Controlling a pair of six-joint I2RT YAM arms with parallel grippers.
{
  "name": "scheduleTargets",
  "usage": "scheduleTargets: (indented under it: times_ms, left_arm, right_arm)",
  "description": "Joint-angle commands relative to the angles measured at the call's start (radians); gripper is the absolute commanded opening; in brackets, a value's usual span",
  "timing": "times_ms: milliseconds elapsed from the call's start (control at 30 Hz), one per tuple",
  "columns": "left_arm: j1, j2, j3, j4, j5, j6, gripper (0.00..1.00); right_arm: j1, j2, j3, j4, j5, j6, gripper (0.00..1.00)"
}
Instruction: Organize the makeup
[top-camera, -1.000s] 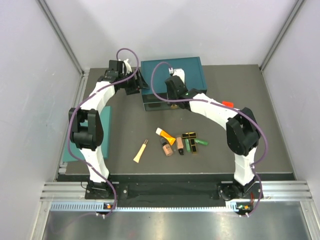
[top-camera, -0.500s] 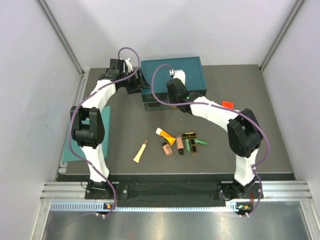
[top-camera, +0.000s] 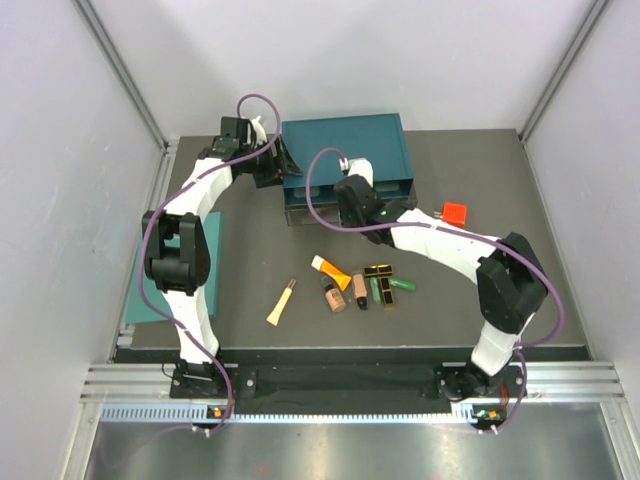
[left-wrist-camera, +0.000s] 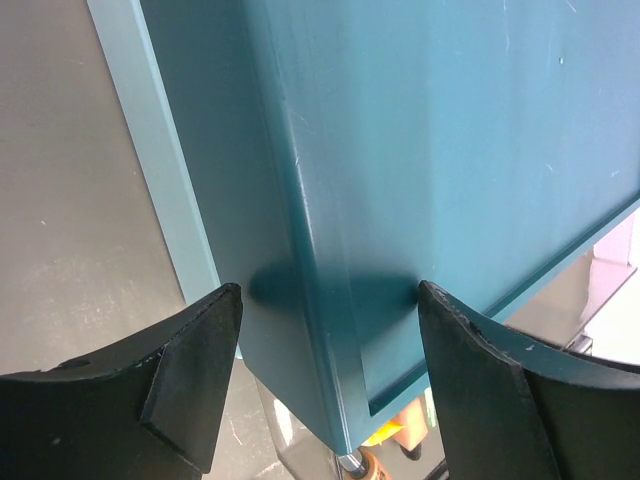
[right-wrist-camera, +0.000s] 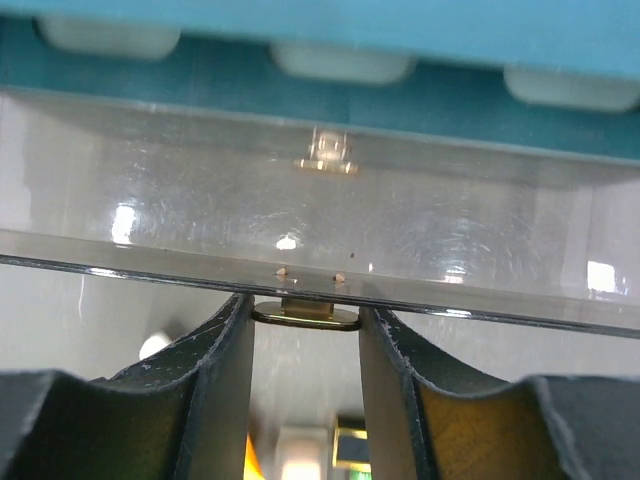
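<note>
Makeup (top-camera: 360, 284) clustered flat on the dark table, orange-white tube, tan bottle, green sticks, cream slim tube (top-camera: 281, 302) lying apart to the left

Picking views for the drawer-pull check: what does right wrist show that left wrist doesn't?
Right wrist only: the right gripper with jaws closed on the small brass handle of the clear drawer, plus a glimpse of makeup below. Left wrist only: the left gripper with open jaws straddling the organizer's corner, and bare table. Both: the teal organizer.

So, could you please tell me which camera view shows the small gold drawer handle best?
The right wrist view: the gold handle sits close up between the right gripper's fingers. The top external view hides it behind that arm; the left wrist view shows only the teal organizer's corner.
</note>
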Motion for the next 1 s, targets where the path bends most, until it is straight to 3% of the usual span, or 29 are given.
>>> scheduleTargets:
  times_ms: [0,300,367,400,500,567,967]
  left_arm:
    - [-0.006,0.034,0.006,-0.071,-0.048,0.026,0.75]
    - [-0.006,0.015,-0.026,-0.063,-0.054,0.014,0.78]
    - [-0.006,0.008,-0.033,-0.066,-0.059,0.018,0.80]
    - [-0.006,0.006,-0.031,-0.071,-0.066,0.021,0.80]
    - [-0.006,-0.014,-0.030,-0.078,-0.079,0.032,0.83]
    - [-0.006,-0.028,-0.020,-0.081,-0.080,0.035,0.83]
    - [-0.006,-0.140,0.029,-0.192,-0.143,0.095,0.85]
  right_arm:
    - [0.051,-0.071,-0.022,-0.071,-0.085,0.004,0.00]
    - [0.104,-0.042,-0.028,-0.115,-0.128,0.021,0.03]
    - [0.104,-0.016,0.009,-0.160,-0.133,0.018,0.15]
    - [0.104,-0.009,0.021,-0.172,-0.139,0.013,0.36]
    - [0.107,-0.031,0.006,-0.151,-0.164,0.010,0.67]
    - [0.111,-0.084,-0.029,-0.126,-0.173,0.012,0.75]
    - [0.121,-0.229,-0.060,-0.321,-0.148,-0.048,0.76]
